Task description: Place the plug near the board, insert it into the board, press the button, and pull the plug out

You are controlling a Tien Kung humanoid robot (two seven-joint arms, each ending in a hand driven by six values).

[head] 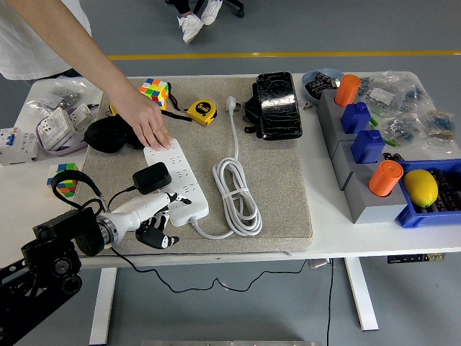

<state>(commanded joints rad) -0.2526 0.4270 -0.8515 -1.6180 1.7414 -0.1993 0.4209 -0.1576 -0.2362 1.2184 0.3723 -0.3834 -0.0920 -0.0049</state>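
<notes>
A black plug [152, 177] sits seated in the white board [175, 182] on the mat.

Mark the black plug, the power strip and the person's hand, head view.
black plug [152, 178], head view, top face of its body.
power strip [189, 193], head view, bare white face right of the plug.
person's hand [148, 124], head view, back of the hand, resting on the strip's far end.
</notes>
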